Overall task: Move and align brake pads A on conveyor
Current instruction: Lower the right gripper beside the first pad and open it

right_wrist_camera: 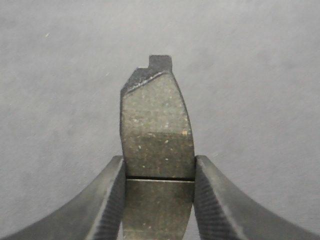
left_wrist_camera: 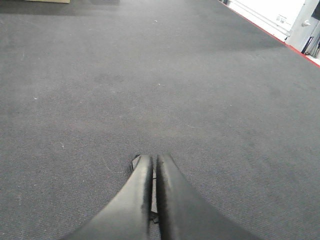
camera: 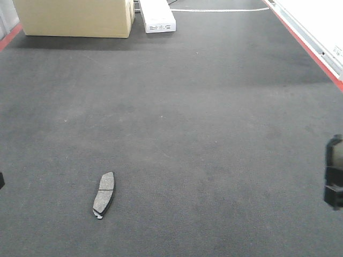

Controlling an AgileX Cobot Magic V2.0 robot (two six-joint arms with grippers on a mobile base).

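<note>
One brake pad (camera: 103,195) lies flat on the dark grey conveyor (camera: 187,107), near the front left, with its long side running roughly away from me. A second brake pad (right_wrist_camera: 157,125) is held across its width by my right gripper (right_wrist_camera: 159,159), which is shut on it above the belt; its centre groove sits between the fingertips. That right gripper (camera: 333,179) shows at the right edge of the front view. My left gripper (left_wrist_camera: 154,157) is almost closed on a thin pale sliver, and a dark tab (left_wrist_camera: 135,162) pokes out beside its left finger, apparently a brake pad held on edge.
A cardboard box (camera: 75,16) and a white carton (camera: 157,15) stand at the far end of the belt. A red stripe (camera: 311,51) and a white rail (camera: 321,21) run along the right side.
</note>
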